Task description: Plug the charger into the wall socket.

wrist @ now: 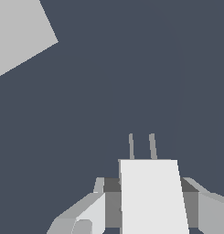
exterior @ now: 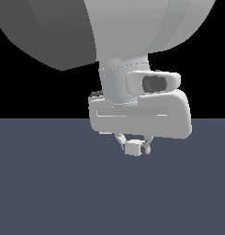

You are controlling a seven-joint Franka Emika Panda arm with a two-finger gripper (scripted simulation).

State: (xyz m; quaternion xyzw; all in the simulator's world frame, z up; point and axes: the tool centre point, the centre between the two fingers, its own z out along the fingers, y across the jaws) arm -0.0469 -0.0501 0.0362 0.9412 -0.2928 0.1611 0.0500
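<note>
Two fingers (exterior: 146, 146) of hand (exterior: 133, 148) closed on charger (exterior: 132, 148), gripping it from both sides, held clear above bench (exterior: 49, 193). In wrist view, charger (wrist: 152, 196) sitting between the fingers (wrist: 88, 215), two thin prongs (wrist: 141, 146) sticking out of its far face over bare bench (wrist: 131, 68). Socket (wrist: 17, 32) only partly in frame at wrist view's edge, well apart from charger, prongs not pointed at it. Socket not seen in exterior view.
</note>
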